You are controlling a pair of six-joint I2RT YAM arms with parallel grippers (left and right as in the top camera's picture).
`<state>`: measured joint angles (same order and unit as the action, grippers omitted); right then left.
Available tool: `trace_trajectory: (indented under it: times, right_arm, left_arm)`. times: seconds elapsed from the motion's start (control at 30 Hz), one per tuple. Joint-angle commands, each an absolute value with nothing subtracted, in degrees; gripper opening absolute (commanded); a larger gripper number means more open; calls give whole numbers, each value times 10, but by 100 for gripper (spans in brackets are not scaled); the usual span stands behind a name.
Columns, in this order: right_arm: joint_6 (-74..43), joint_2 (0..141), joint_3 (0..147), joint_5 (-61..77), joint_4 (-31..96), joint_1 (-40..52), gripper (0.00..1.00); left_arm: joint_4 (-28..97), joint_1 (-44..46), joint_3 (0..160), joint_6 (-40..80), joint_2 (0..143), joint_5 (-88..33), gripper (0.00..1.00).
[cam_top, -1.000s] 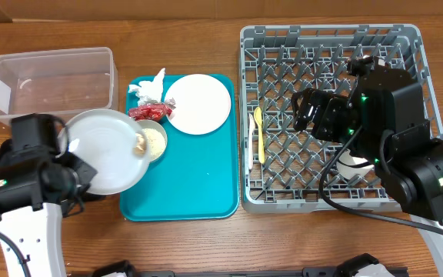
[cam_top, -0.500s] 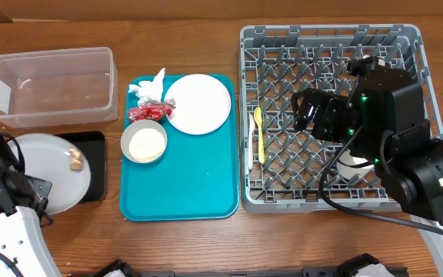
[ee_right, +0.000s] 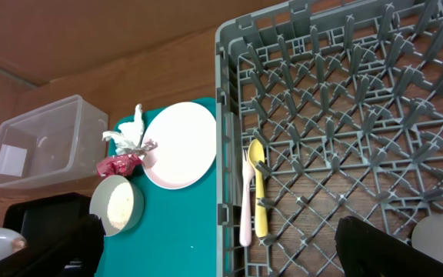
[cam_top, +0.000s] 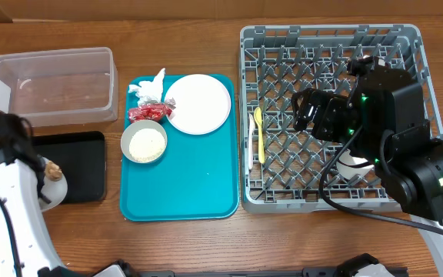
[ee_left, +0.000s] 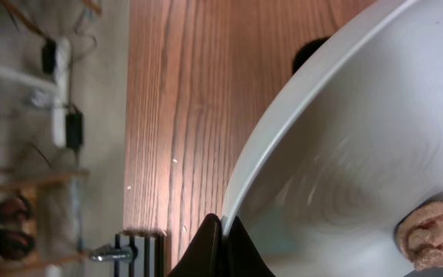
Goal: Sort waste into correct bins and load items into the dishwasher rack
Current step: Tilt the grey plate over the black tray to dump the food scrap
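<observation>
Your left gripper [ee_left: 223,235] was clamped on the rim of the pale grey-green plate [ee_left: 344,154]. The brown morsel [ee_left: 437,231] lay on the plate beyond the fingertips, with the black tray [cam_top: 87,165] just beside. You would likely have done best to tilt steeper toward that tray, keeping the rim low so the morsel slid in. Your right gripper [ee_right: 218,238] hung with its 2 fingers apart above the dishwasher rack [ee_right: 344,92].

Grey peg-grid rack [cam_top: 329,29]; teal tray [cam_top: 198,178]; red wrapper [cam_top: 145,112]; yellow spoon [cam_top: 259,137]; black tray [cam_top: 83,165].
</observation>
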<state>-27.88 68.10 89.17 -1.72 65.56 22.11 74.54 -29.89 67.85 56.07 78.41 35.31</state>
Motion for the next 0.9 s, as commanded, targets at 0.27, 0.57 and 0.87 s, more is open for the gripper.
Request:
trace_trajectory:
  times: [0.27, 0.57, 0.87]
  right_arm:
    - [-281, 680, 901, -20, 653, 218, 100]
    - [-281, 680, 901, -10, 653, 218, 100]
    - [-281, 680, 901, -10, 657, 218, 100]
  left_arm:
    - [730, -173, 679, 533, 810, 499, 4]
    - [747, -118, 676, 498, 813, 506, 4]
    - [725, -115, 674, 445, 824, 543, 4]
